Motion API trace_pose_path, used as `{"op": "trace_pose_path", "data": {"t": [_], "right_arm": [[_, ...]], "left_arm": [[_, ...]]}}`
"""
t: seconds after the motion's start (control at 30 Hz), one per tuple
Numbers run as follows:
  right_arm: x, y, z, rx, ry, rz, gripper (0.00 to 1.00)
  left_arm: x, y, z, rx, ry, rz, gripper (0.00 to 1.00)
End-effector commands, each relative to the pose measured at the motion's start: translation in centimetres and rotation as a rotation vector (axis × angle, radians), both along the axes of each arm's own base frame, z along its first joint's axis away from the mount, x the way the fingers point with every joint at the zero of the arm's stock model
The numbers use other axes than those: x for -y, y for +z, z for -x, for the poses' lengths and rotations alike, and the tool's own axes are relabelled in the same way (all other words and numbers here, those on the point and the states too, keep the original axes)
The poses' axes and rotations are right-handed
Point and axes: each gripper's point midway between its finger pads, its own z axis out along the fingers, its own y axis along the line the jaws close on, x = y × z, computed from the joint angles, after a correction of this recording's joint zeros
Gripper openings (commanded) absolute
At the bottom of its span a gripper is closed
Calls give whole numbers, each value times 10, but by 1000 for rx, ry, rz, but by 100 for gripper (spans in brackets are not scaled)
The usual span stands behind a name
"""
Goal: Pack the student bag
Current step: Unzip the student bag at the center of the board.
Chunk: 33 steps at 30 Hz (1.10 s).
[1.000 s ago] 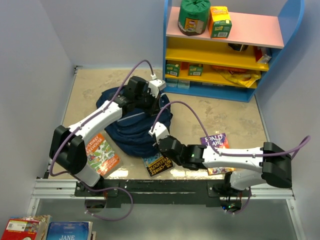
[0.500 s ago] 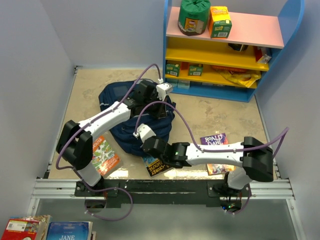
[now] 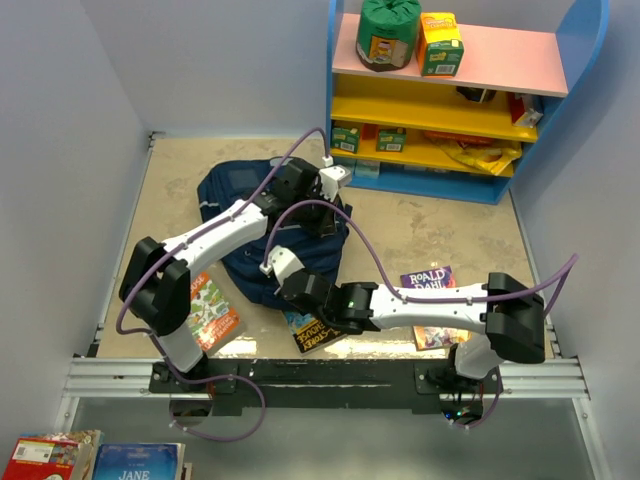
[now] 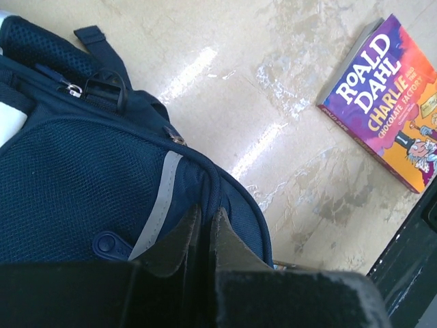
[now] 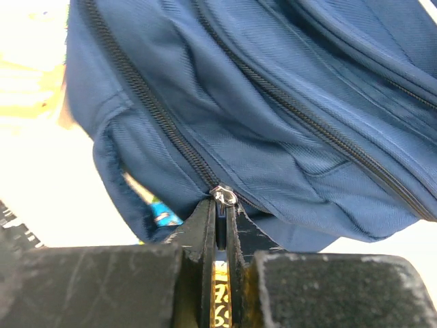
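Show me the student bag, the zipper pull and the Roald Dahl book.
student bag [image 3: 228, 190], top external view, on its navy upper panel.
zipper pull [image 5: 223, 197], right wrist view, on the metal slider.
Roald Dahl book [image 4: 389, 102], left wrist view, on its purple front cover.

Beige table [image 3: 430, 235]: student bag [image 3: 225, 190], books [image 3: 430, 282].
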Motion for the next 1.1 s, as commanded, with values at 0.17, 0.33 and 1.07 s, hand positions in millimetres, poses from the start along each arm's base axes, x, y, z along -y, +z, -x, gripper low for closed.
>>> {"op": "trace_pose_path", "data": {"t": [0.17, 0.33, 1.07], "right_arm": [[-72, 80, 47, -90, 205, -417, 26], [-47, 68, 38, -102, 114, -409, 51], [93, 24, -25, -427, -384, -694, 85]], "left_arm": [[53, 70, -18, 235, -83, 206, 0], [40, 85, -9, 304, -157, 168, 0], [-57, 111, 40, 414, -345, -49, 61]]}}
